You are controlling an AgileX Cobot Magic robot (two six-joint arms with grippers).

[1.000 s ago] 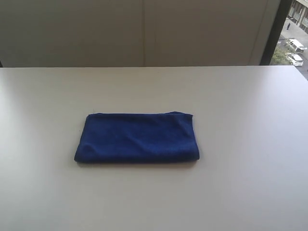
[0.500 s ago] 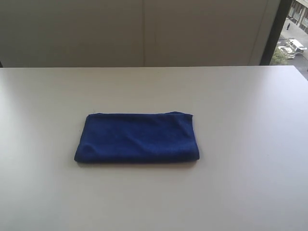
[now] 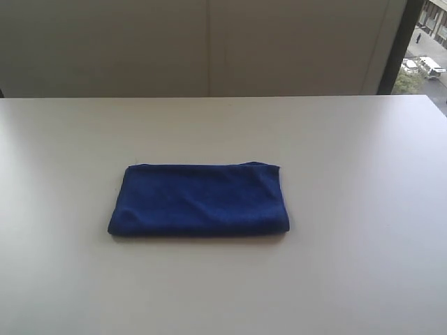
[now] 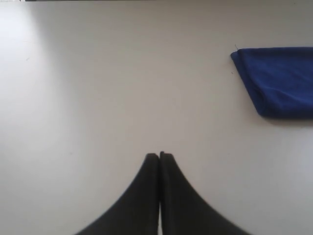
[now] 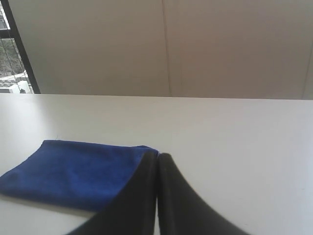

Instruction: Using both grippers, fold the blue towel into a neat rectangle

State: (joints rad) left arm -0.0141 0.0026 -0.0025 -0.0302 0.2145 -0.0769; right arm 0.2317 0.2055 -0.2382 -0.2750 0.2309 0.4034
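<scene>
The blue towel (image 3: 199,199) lies in the middle of the table (image 3: 363,139) as a compact rectangle with its edges roughly aligned, so the folding looks done. The left gripper (image 4: 159,155) and right gripper (image 5: 158,155) sit clear of it, each pressed together and empty.

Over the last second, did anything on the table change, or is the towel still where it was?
Nothing on the table moved. The towel lies folded in the same spot with the same outline, and no arm appears in the exterior view in any picture. Only the cars seen through the window have shifted along the street.
</scene>
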